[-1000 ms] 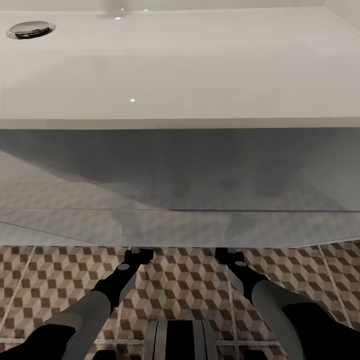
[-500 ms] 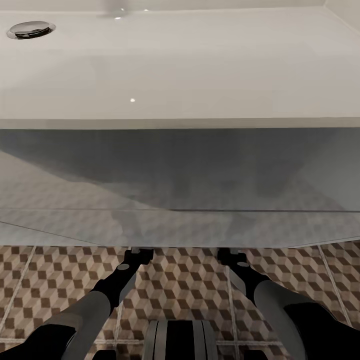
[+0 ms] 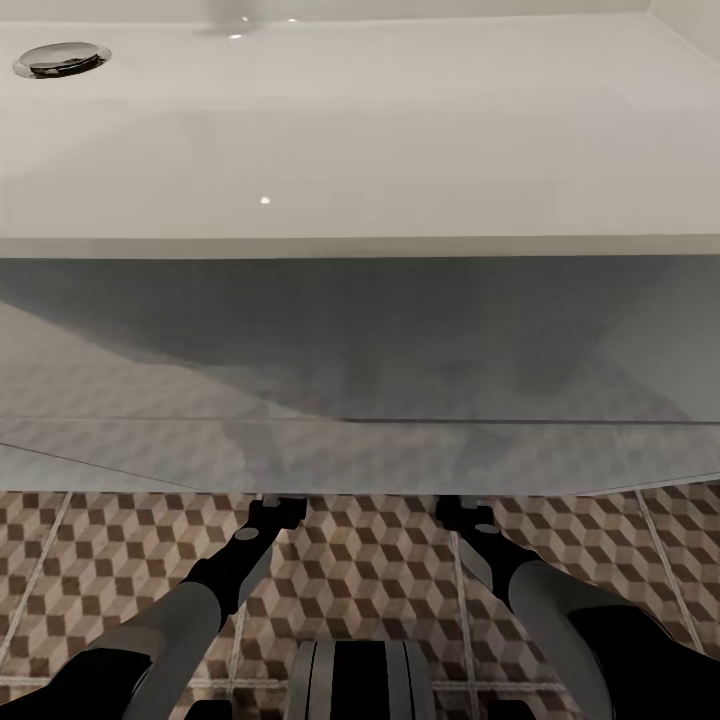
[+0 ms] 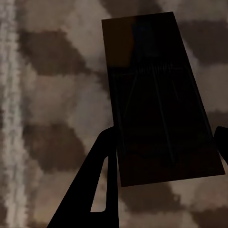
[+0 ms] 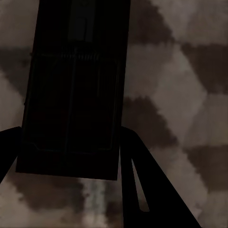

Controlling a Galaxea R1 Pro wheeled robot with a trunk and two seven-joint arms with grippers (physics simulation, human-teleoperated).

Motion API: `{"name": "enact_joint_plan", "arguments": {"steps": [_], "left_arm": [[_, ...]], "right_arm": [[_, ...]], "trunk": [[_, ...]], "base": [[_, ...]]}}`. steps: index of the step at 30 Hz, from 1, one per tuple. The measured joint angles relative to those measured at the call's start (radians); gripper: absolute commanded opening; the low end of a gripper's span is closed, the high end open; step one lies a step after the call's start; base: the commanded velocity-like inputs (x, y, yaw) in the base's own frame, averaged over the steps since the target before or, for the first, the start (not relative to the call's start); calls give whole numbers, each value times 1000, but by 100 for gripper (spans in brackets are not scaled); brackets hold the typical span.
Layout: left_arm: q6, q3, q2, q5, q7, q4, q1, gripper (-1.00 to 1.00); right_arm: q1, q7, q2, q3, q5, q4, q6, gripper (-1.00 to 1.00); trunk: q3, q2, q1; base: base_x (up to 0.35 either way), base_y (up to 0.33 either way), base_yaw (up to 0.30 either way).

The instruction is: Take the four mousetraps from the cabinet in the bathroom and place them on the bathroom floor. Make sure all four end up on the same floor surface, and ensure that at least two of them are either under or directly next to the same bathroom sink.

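Observation:
The glossy white sink [image 3: 360,130], with its chrome drain [image 3: 60,58], hangs over the cube-patterned bathroom floor [image 3: 360,570]. Both arms reach down to the sink's front edge, and their fingertips pass under its shadowed rim. My left gripper [image 3: 278,508] [image 4: 164,147] is shut on a mousetrap [image 4: 156,99], a flat dark rectangle with wire parts held between the two fingers just above the tiles. The right gripper [image 3: 456,510] [image 5: 66,152] is likewise shut on a second mousetrap [image 5: 76,85]. Both traps look dark in the sink's shadow. The cabinet is out of view.
The sink's grey front [image 3: 360,340] overhangs the floor right ahead of my arms. My own base [image 3: 360,680] shows at the bottom of the head view. Open tiles lie to the left [image 3: 80,570] and right [image 3: 620,540] of the arms.
The right arm has shifted very slightly to the right. The left arm, the sink and the view have not moved.

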Motion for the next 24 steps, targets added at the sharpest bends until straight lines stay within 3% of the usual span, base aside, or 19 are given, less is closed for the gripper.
{"name": "enact_joint_plan", "arguments": {"steps": [1, 24], "left_arm": [[0, 0, 0, 0, 0, 0, 0, -100], [0, 0, 1, 0, 0, 0, 0, -100]], "right_arm": [[0, 0, 0, 0, 0, 0, 0, 100], [0, 0, 2, 0, -3, -1, 0, 100]], "trunk": [[0, 0, 0], [0, 0, 0]], "base": [[0, 0, 0], [0, 0, 0]]}}
